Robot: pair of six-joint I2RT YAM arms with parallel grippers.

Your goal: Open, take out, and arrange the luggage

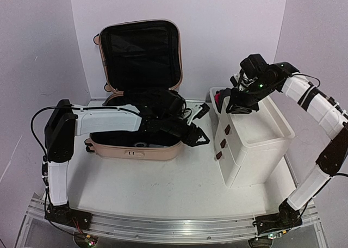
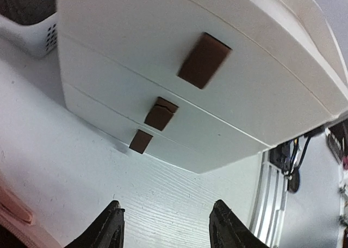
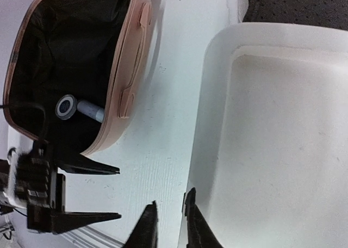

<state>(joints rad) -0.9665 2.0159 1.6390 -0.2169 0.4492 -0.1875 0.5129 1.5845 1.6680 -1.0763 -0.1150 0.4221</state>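
The luggage, a pale pink hard-shell case, lies open with its lid standing upright at the back. Its black lining holds dark items and a white tube. My left arm reaches over the case's front edge to the right. The left gripper is open and empty above the table, facing the drawers. My right gripper hovers at the cabinet's top left edge, its fingers a narrow gap apart with nothing between them. The left gripper also shows in the right wrist view.
A white drawer cabinet with three brown handles stands right of the luggage. Behind it sits a white mesh basket with dark contents. An aluminium rail runs along the table's near edge.
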